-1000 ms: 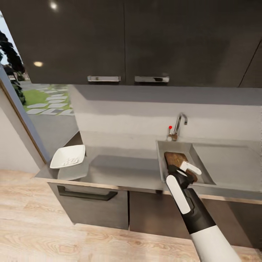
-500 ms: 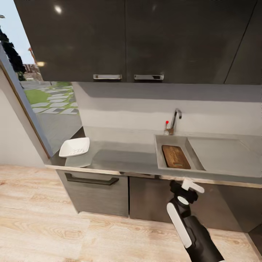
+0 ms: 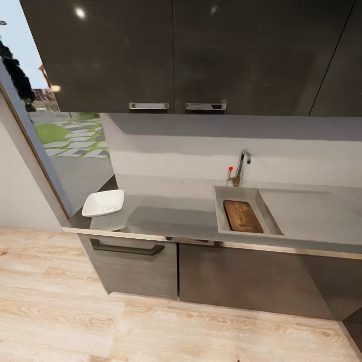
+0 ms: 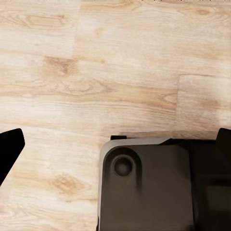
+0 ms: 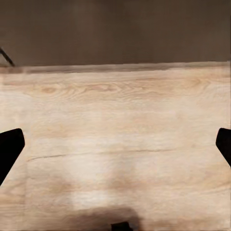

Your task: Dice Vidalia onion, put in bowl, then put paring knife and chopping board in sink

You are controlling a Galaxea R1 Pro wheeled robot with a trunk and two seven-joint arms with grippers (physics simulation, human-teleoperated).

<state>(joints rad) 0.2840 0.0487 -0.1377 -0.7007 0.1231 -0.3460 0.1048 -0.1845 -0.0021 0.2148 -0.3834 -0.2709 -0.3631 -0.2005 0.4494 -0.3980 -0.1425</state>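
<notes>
- The chopping board point(image 3: 243, 216) lies flat inside the sink point(image 3: 219, 211), towards the right of the bench point(image 3: 166, 218).
- The bowl point(image 3: 103, 203) sits at the bench's far-left end, well apart from the sink; small pale bits may lie in it, too small to tell.
- The left tool point(image 4: 115, 144) hangs over the wooden floor point(image 4: 120, 72), its fingers spread wide apart.
- The right tool point(image 5: 115, 144) is likewise spread wide above floor, near the cabinet base point(image 5: 115, 29).
</notes>
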